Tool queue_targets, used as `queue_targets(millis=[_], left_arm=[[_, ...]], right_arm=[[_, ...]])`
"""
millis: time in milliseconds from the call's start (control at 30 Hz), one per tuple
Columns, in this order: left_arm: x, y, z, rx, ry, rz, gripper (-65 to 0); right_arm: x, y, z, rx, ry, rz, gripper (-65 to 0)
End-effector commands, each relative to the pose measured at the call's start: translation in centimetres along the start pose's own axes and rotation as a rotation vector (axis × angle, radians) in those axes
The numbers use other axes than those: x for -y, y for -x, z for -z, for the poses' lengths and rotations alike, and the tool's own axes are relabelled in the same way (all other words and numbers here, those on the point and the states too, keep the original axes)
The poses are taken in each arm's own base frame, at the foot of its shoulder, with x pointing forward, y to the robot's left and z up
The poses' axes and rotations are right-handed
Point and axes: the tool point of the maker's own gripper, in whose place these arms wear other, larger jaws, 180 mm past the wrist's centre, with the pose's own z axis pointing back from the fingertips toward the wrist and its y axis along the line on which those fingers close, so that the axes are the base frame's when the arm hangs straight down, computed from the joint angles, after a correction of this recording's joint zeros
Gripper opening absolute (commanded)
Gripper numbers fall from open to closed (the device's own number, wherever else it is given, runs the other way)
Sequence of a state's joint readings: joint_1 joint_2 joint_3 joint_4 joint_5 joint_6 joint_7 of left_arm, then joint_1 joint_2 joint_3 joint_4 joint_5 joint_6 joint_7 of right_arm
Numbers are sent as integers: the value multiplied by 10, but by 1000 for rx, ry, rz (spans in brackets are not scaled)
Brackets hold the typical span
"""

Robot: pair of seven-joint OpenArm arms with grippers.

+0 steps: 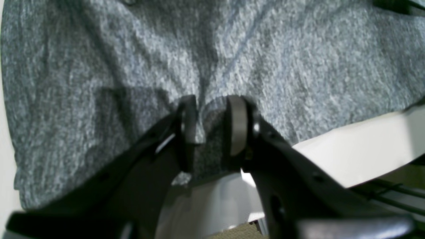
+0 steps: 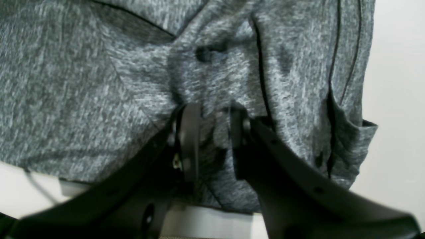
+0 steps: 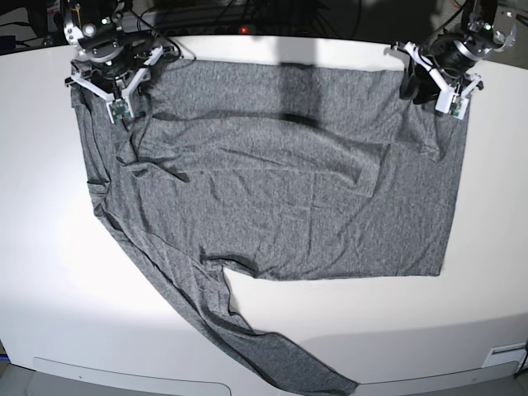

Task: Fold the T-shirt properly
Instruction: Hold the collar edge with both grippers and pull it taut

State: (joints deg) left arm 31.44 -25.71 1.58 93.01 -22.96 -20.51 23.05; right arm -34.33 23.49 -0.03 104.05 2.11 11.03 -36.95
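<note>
Both wrist views show each tool [image 1: 212,124] [image 2: 214,142] pinching T-shirt [image 3: 280,181] fabric.

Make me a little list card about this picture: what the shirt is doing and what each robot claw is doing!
Shirt: grey T-shirt spread out, wrinkled, not yet folded
Sleeve: one long sleeve trails toward the near table edge
Table: white table under it
Left claw: pinching a bunch of shirt fabric at a far corner
Right claw: pinching fabric at the other far corner
</note>
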Motion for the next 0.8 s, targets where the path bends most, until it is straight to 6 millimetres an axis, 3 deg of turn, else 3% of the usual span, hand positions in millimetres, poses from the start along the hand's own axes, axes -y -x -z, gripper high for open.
queue_targets(millis=[0, 367, 767], left_arm=[[-2, 83, -16, -342, -31, 14, -491], [-3, 103, -27, -397, -55, 67, -491], [5, 126, -39, -447, -44, 50, -491]], right_arm=[[1, 23, -2, -97, -1, -19, -486], [11, 29, -6, -114, 13, -62, -486], [10, 32, -9, -128, 10, -65, -486]])
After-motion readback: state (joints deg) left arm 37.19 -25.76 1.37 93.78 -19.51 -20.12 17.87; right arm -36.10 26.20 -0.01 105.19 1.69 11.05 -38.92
